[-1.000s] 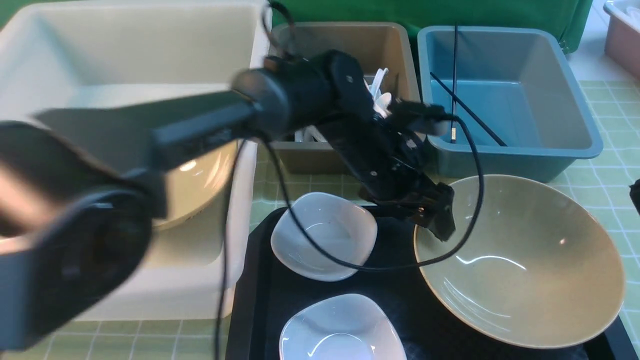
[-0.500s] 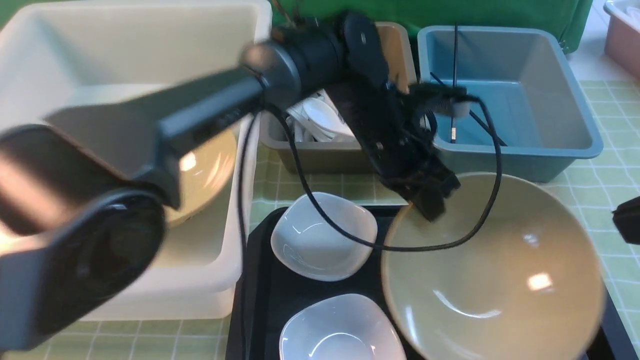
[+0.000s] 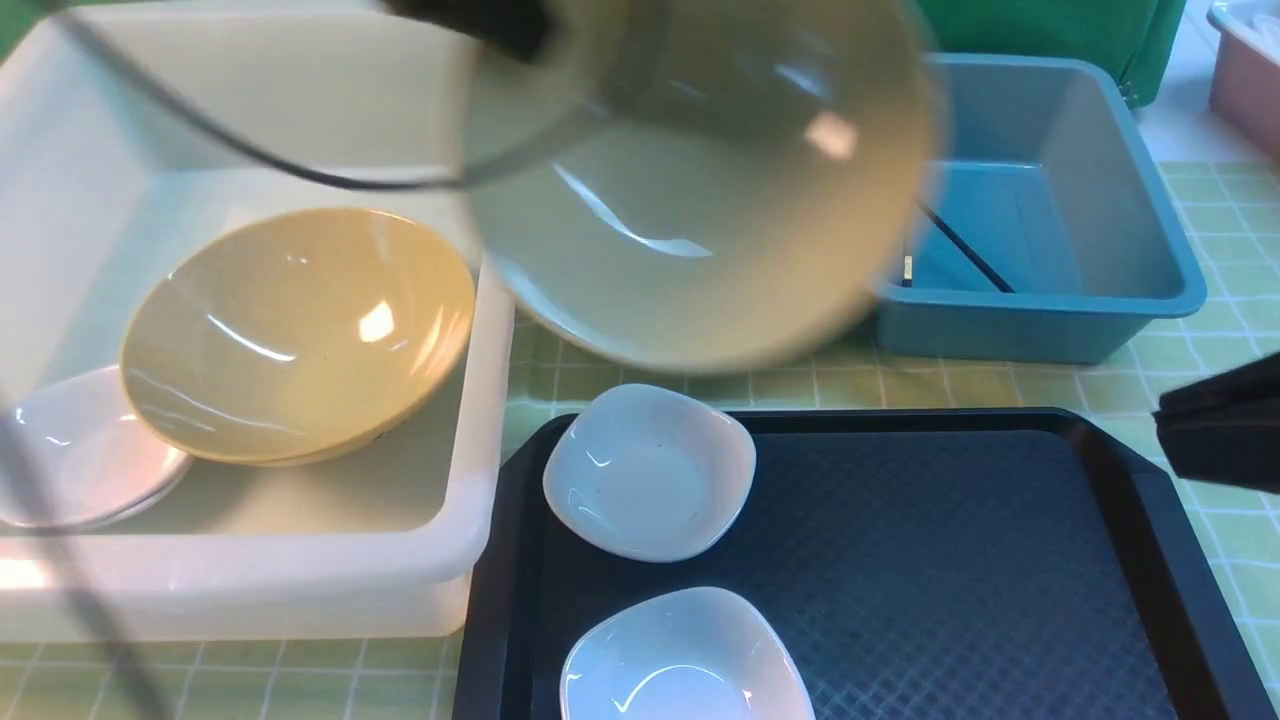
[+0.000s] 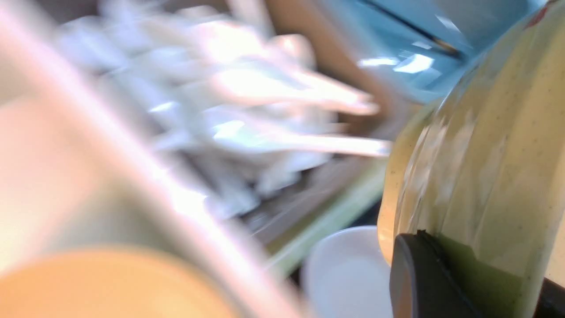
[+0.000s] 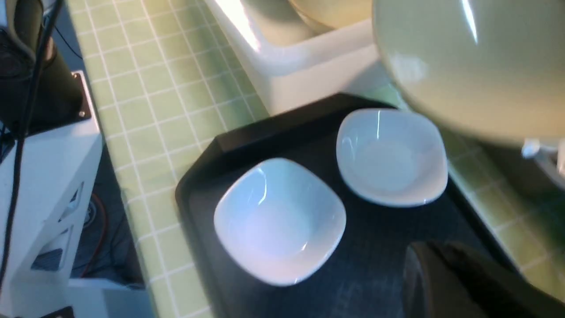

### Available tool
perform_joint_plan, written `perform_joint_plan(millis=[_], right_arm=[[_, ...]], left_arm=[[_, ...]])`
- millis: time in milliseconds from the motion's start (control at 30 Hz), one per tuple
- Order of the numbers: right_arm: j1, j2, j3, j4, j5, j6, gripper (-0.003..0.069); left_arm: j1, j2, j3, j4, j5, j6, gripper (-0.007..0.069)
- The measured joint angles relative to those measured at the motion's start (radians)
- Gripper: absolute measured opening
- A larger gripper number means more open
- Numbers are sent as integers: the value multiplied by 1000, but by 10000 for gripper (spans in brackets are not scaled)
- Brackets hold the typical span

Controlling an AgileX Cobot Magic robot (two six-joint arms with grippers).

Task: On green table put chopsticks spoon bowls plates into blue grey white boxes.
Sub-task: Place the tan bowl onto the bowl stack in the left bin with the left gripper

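Green table (image 3: 1225, 215): grid cloth visible between and around the containers.

White box (image 3: 250, 590): stands at the left of the table. One tan bowl (image 3: 300, 330) is tilted inside it, leaning over a white plate (image 3: 70, 450) in the near left corner. The far half of the box floor is bare.

Black tray (image 3: 950, 570): set just beside the white box, on its right. The right-hand two thirds of the tray are unoccupied.

Second bowl (image 3: 700, 190): held in the air, blurred, tilted towards the camera. It hangs over the gap between the white box and the blue box (image 3: 1030, 325), and its left rim overlaps the white box's right wall in the front view. The left gripper (image 4: 481, 291) is clamped on its rim; one finger (image 4: 415, 274) is seen pressed to the inner face, in the wrist view.

Blue box: stands at the far right and is partly covered by the held bowl. Chopsticks (image 3: 965, 250) lie slanted inside.

Grey box (image 4: 304, 26): seen only from the wrists, heavily blurred, with white spoons (image 4: 247, 110) piled inside.

Two plates (image 3: 650, 470) (image 3: 680, 660): on the tray's left side, one behind the other, apart.

Right gripper (image 3: 1185, 432): closed, nothing seen in it. It is placed at the tray's right edge, well apart from the held bowl.
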Motion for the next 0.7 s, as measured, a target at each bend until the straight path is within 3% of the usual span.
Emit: perform_joint_plan(millis=[133,167,200,367,500,700], right_arm=[[0,10,31,111,-96,-57,35],[0,12,32,111,-96,-57,35],[0,28,37,154,-118,-93,36],[0,100,41,228,-128,-147,37],[0,130,41,233,-119,-157,40],[0,134,41,237,-118,-180,48]], left_arm=[[216,-85,239,6,-13,-19,15],[228,-85,251,4,-15,-19,15],[317,-104,339,-21,-13,-20,15],[553,-114,559,-130,-78,-4,17],[625,-110,601,-212,-139,76,17],[629,-65,601,-285,-168,137,17]])
